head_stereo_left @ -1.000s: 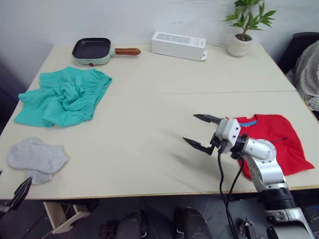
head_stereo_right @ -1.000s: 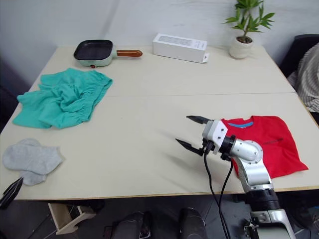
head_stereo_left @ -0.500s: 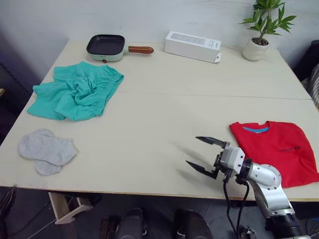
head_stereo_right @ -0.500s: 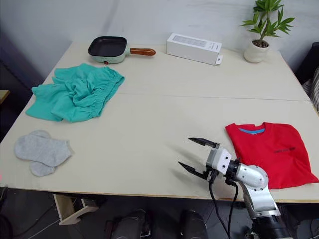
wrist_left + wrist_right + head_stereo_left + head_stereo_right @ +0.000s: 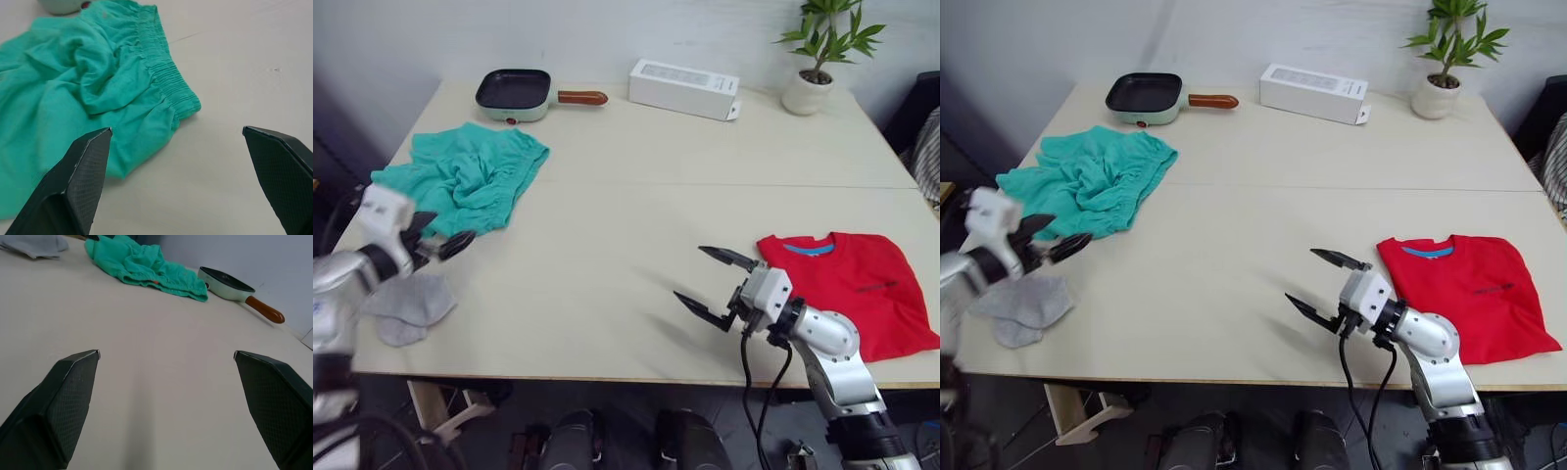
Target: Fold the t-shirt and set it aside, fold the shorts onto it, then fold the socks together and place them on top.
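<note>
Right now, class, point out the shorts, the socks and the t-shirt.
shorts (image 5: 460,181), left eye view, rumpled middle.
socks (image 5: 1028,304), right eye view, upper sock's middle.
t-shirt (image 5: 1469,294), right eye view, chest.

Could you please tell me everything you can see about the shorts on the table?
The shorts are teal-green soft cloth with a gathered elastic waistband. They lie unfolded and rumpled, in loose creases, on the table toward its far left part, just in front of the pan and beyond the grey socks. The left gripper hovers open at their near edge without holding them. Nothing lies on top of them.
</note>
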